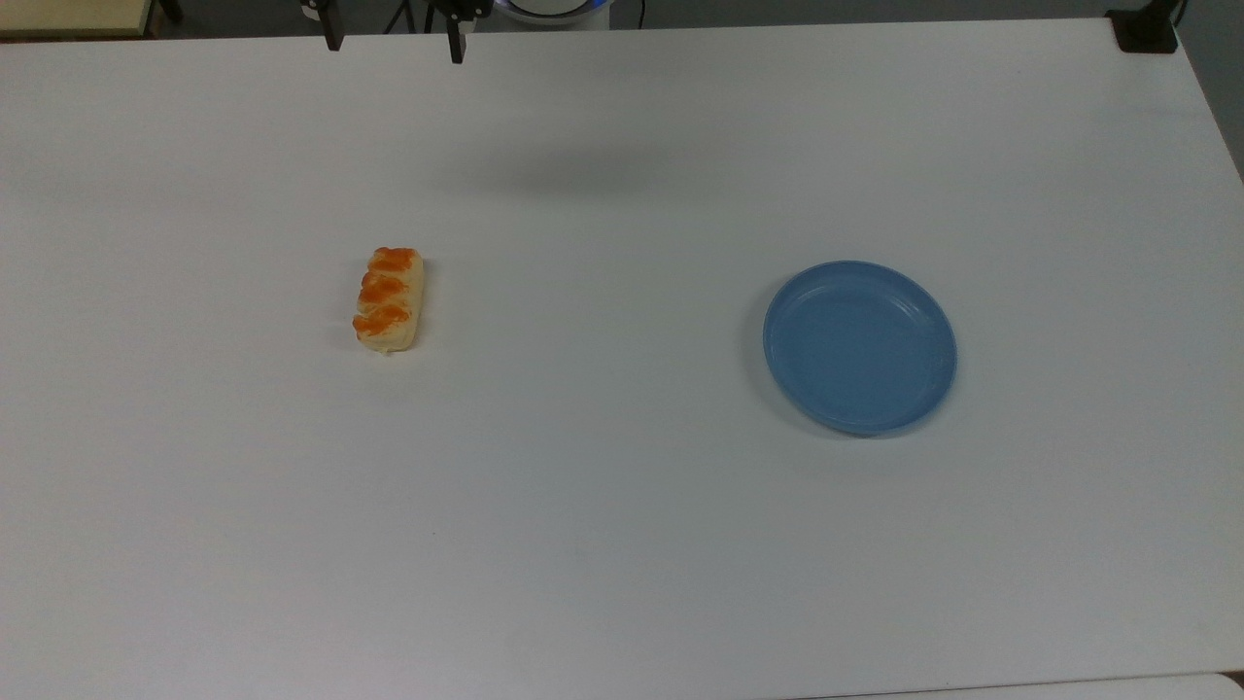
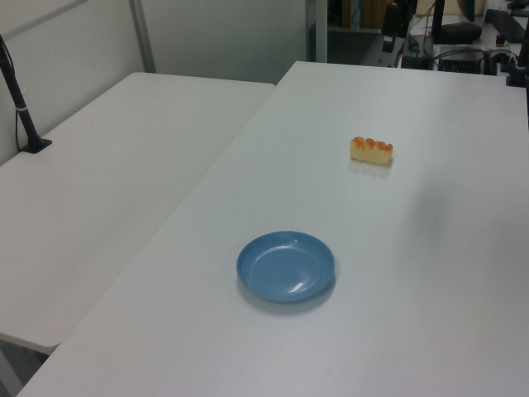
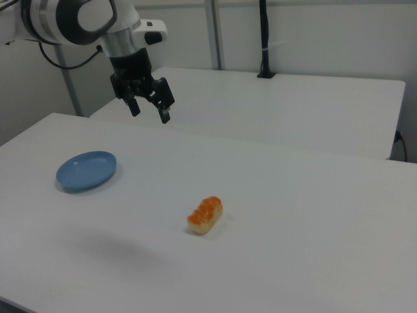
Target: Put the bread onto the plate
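Approach step: gripper (image 3: 149,109) spread wide, empty, high above bread (image 1: 389,299); plate (image 1: 859,346) well apart. Next: descend, straddle.

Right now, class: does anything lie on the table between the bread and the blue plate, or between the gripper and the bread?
Nothing visible does. In the top view, bare white table separates the bread from the plate. In the right view, the open gripper hangs in the air above the table, with open space down to the bread.

My gripper (image 3: 150,111) hangs high over the white table (image 3: 293,215), fingers spread apart. Bread (image 3: 206,215) sits mid-table, blue plate (image 3: 86,171) well off toward the right view's left.
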### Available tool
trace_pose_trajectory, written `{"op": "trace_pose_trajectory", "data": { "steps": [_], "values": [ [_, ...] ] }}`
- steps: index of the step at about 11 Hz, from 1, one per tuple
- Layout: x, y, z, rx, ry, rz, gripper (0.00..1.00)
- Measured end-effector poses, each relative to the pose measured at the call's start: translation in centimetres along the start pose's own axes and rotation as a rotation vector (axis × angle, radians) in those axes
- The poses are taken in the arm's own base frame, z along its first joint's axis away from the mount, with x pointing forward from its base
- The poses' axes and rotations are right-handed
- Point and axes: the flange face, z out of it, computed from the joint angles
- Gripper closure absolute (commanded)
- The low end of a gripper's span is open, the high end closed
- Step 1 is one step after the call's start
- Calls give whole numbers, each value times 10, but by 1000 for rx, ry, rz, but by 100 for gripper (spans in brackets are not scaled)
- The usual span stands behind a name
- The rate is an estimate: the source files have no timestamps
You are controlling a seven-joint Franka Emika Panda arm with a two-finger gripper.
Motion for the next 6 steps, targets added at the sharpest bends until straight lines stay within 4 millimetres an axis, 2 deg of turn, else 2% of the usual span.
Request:
{"op": "trace_pose_trajectory", "data": {
  "steps": [6],
  "values": [
    [0, 19, 4, -5, -7, 7, 0]
  ]
}}
